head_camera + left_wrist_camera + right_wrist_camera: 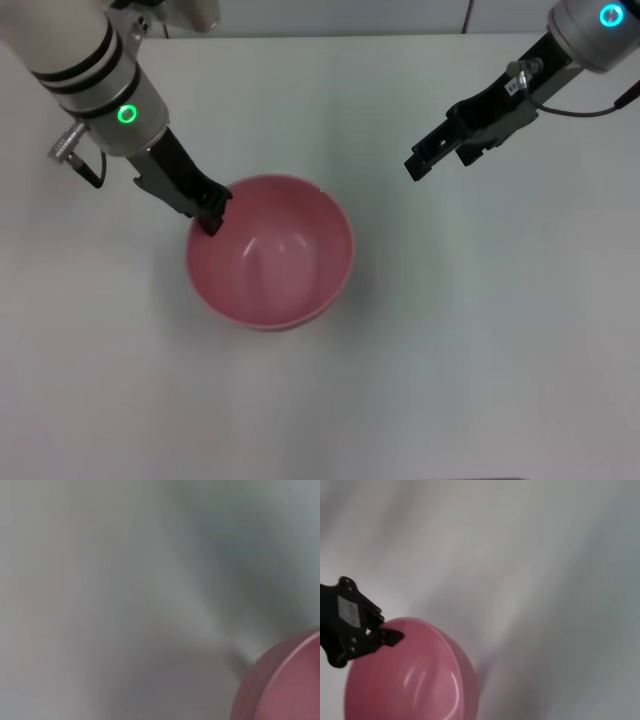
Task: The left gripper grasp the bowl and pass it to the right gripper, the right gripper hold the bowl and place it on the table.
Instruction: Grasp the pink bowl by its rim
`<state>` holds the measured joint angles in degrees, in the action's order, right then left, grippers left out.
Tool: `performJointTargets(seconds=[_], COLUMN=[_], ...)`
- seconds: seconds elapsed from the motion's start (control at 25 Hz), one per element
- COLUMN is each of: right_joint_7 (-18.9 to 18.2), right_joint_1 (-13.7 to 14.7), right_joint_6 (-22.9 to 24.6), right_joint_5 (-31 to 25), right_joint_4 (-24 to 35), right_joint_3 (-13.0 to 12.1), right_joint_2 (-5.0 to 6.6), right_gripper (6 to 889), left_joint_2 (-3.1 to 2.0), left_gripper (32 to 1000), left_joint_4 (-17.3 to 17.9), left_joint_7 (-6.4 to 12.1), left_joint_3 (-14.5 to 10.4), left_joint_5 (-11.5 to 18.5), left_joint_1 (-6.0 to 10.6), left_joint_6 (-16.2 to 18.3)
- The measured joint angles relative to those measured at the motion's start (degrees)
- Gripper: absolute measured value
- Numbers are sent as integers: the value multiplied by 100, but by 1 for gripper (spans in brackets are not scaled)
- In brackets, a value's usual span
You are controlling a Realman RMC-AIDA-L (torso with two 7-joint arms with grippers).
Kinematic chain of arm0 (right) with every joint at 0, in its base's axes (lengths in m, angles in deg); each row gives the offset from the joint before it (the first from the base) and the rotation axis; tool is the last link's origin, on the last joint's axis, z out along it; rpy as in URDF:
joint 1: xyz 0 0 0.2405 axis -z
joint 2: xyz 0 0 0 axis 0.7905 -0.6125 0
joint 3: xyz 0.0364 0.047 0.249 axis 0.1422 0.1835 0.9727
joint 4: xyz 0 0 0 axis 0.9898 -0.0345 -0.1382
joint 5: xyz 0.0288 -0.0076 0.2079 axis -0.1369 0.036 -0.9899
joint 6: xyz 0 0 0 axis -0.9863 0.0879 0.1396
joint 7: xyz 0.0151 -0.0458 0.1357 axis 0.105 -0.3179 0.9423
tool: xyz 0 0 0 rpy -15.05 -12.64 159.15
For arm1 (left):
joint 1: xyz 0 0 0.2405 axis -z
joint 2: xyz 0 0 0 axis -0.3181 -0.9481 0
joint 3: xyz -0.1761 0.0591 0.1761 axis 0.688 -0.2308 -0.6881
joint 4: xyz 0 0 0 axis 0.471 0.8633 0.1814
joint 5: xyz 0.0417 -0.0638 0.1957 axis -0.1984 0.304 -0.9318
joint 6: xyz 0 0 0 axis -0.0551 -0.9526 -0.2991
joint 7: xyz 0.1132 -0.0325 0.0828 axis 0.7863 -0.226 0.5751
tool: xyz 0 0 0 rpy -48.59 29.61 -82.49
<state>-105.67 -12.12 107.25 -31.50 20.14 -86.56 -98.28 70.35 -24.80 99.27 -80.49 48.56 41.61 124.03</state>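
- The left gripper holds the bowl point(270, 255), which is left of centre and just above the table.
- The bowl is wide, glossy and thin-rimmed, so a grip on one edge could let it tip or slide out once raised, most of all during the hand-over.
- The left gripper point(212, 208) is at the bowl's rim on the robot's left, its tips seeming to straddle the edge. They are pinching the rim.
- The right gripper point(428, 160) hangs in the air well apart from the bowl, on the right. Its jaws are open.
- The left wrist view shows only a sliver of the bowl; the fingers do not appear there.
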Motion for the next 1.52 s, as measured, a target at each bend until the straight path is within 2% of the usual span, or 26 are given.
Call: performJointTargets(seconds=[0.2,0.56,0.8,1.04,1.28,1.52], right_joint_7=[12,26,28,28,28,28], right_joint_1=[-67,-191,-254,-298,-304,-308], right_joint_6=[55,138,156,214,232,229], right_joint_5=[-104,-119,-120,-93,-74,-68], right_joint_4=[-8,-11,-51,-61,-62,-62], right_joint_3=[-3,-36,-49,-51,-68,-265], right_joint_2=[0,-40,-45,-80,-97,-103], right_gripper=[843,839,837,834,832,829], left_joint_2=[-5,16,19,16,8,4], left_gripper=[44,45,45,44,45,45], left_joint_4=[-27,-265,-321,-324,-325,-325], left_joint_7=[36,94,172,173,173,178], left_joint_3=[9,11,10,16,20,19], left_joint_5=[211,248,445,464,468,472], left_joint_1=[138,454,643,808,894,979], left_joint_6=[0,-100,-111,-164,-172,-169])
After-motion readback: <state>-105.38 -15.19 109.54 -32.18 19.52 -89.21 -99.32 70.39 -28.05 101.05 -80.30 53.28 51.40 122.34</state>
